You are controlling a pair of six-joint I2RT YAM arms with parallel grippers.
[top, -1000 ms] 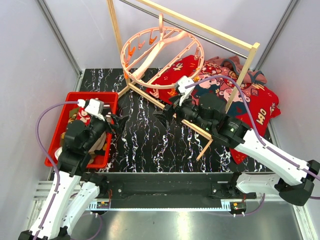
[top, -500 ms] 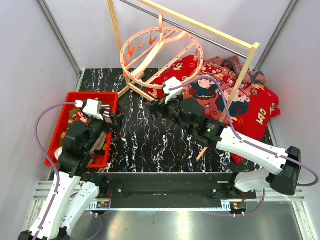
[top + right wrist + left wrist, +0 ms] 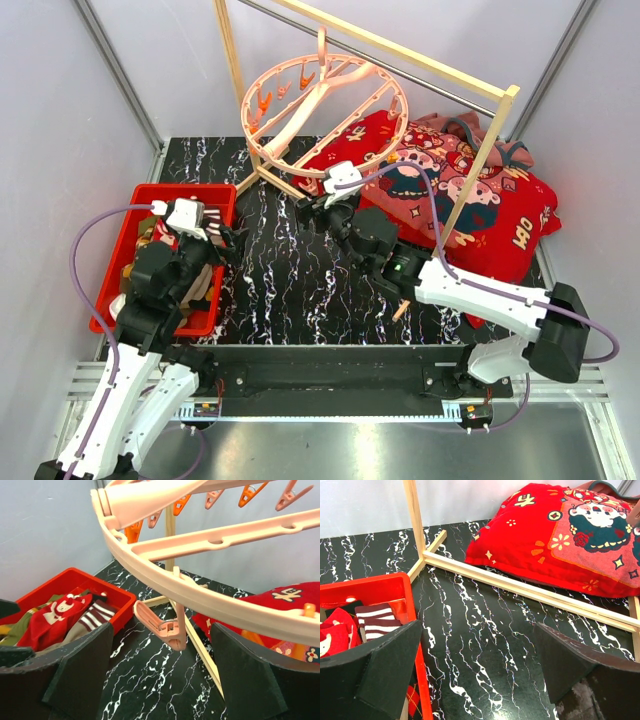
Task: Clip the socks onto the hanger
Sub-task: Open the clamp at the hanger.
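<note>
socks (image 3: 57,612) lie heaped in the red bin (image 3: 75,577) at the left of the table (image 3: 290,285), none clipped yet. the hanger (image 3: 200,597) hangs from the wooden rack (image 3: 520,587) toward the back, its ring just above the right gripper (image 3: 160,652). that gripper's fingers are spread with nothing between them, and one dangling clip (image 3: 162,625) hangs just ahead. the left gripper (image 3: 480,665) hovers at the bin's right edge, fingers wide apart and empty.

the step looks like lining up on that clip: better to centre its tail ends between the fingers, not its mouth, and squeeze gently so the ring doesn't swing.

from above, the left arm covers much of the bin, so the socks can't be counted. the hanger's hook is cut off in the right wrist view, and whether the clip's mouth is shut is hard to tell.
</note>
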